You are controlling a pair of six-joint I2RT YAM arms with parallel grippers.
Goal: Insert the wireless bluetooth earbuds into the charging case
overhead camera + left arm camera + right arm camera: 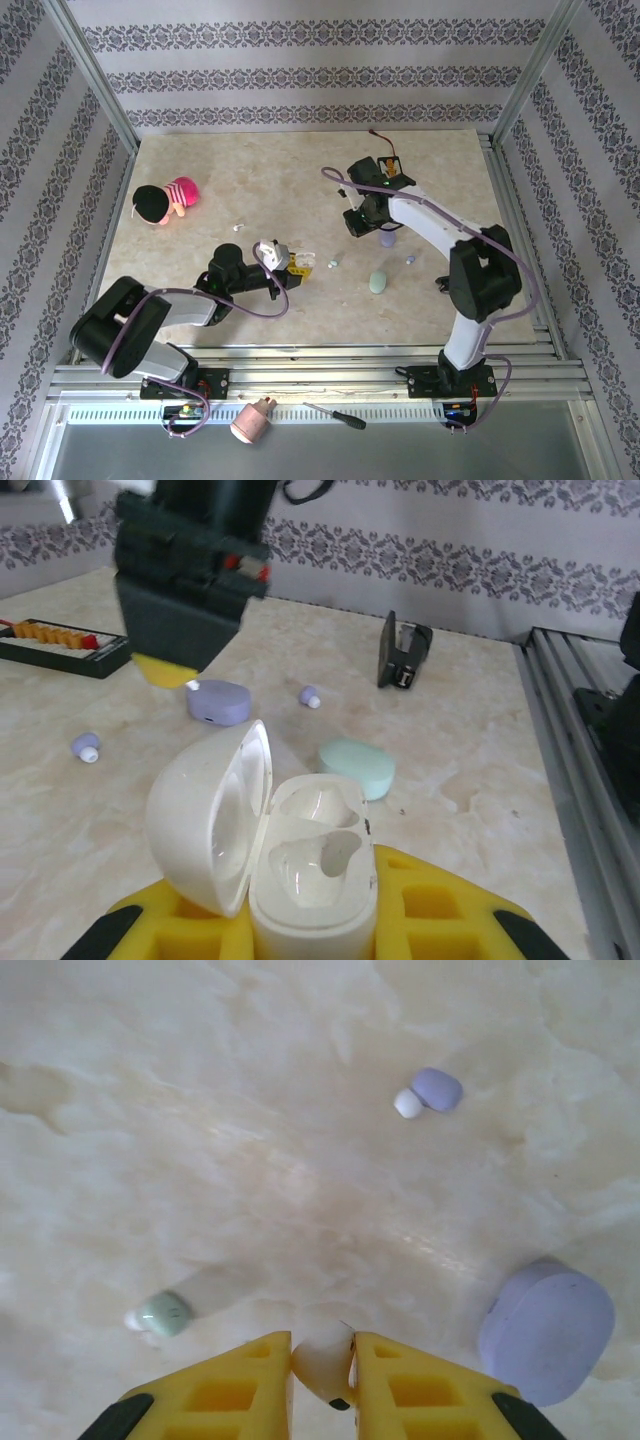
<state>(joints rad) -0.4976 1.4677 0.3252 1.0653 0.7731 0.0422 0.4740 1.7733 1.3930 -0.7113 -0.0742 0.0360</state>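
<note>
- Bright, even, diffuse light in all views; shadows on the pale bench point(300, 170) are soft and faint.
- Left wrist view: upper left blurred, foreground fairly sharp.
- Right wrist view: bench washed out; right hand point(322, 1360) slightly soft.

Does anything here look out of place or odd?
A screwdriver lies off the table, on the near ledge, and a plush toy sits far left; neither belongs to this job. Nothing looks damaged.

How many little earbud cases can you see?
3. The open white plastic case is gripped in the left hand; the closed lavender pebble-shaped case and the closed mint-green pebble-shaped case lie on the marble-look table beyond it. More could hide behind the arms.
</note>
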